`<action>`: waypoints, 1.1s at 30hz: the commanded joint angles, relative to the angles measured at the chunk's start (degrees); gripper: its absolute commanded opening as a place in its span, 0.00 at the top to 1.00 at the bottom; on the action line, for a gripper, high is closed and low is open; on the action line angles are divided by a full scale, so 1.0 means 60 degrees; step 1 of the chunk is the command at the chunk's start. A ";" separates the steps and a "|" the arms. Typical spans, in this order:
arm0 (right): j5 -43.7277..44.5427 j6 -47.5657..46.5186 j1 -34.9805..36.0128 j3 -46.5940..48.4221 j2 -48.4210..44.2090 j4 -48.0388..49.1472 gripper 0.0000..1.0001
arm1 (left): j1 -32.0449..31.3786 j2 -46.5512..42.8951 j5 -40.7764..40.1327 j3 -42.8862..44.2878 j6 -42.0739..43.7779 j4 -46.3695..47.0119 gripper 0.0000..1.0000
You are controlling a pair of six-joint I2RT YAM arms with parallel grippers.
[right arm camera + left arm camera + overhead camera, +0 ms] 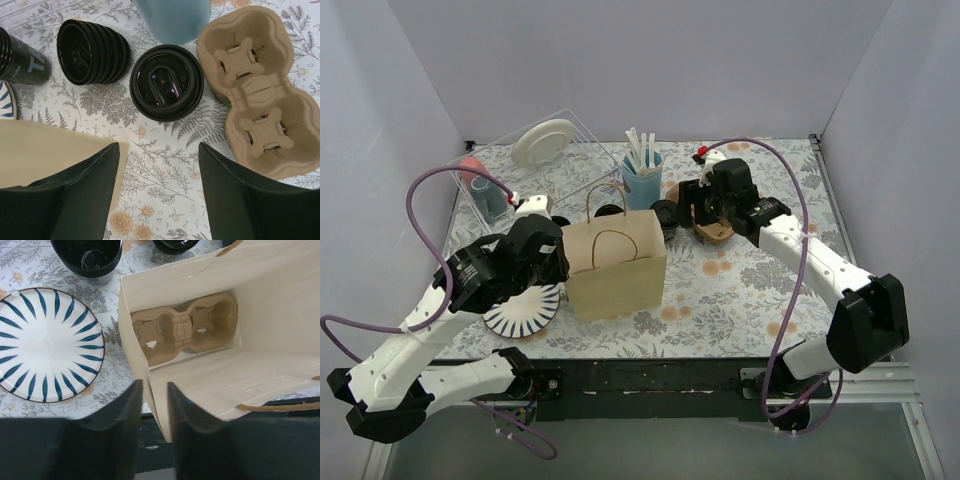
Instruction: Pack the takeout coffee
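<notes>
Early stage, judging by layout. Already in place: brown paper bag (pixel 615 265) upright on the floral table (pixel 750 290), mouth open, moulded pulp 2-cup carrier (pixel 185 327) flat on its floor (both sockets empty). Not yet done: grab the coffee, lift, carry over the bag, lower into 1 socket.

Takeout coffee, a small black disposable cup with a black plastic sip lid (pixel 166 82): upright on the table behind the bag, between an upright stack of lidless black cups (pixel 92 52) and a 2nd pulp carrier (pixel 255 90), just in front of a light blue cup (pixel 172 17).

Right claw (pixel 159 147): spread wide, hovering just short of the coffee, gripping nothing. Left claw (pixel 155 387): fingers nearly together astride the bag's side wall, paper filling the gap. Pinched or just loose, cannot tell.

Coffee seen top-down only: glossy round lid, raised rim, embossed lettering, sip slot near 1 edge. Body hidden under the lid. Far smaller than the bag, so an easy fit by the look of it.
</notes>
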 commanded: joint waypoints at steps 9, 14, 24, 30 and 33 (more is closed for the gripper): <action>0.0320 -0.0667 0.0280 -0.0020 0.1185 0.3164 0.15 | 0.0015 -0.0542 0.0000 0.0292 -0.0598 -0.0570 0.25; 0.0964 -0.0785 0.0515 0.0302 0.1786 0.3326 0.12 | 0.0015 -0.0821 -0.0455 0.0672 -0.0979 -0.0848 0.02; 0.1741 -0.1049 0.0954 0.0478 0.2709 0.3620 0.11 | 0.0015 -0.0718 -0.0441 0.0922 -0.1170 -0.1201 0.02; 0.2181 -0.0990 0.1101 0.0654 0.3061 0.3473 0.12 | 0.0015 -0.0690 -0.0456 0.1142 -0.1097 -0.1215 0.02; 0.2385 -0.1063 0.1174 0.0683 0.3178 0.3458 0.14 | 0.0029 -0.0616 -0.0485 0.1127 -0.1053 -0.1215 0.02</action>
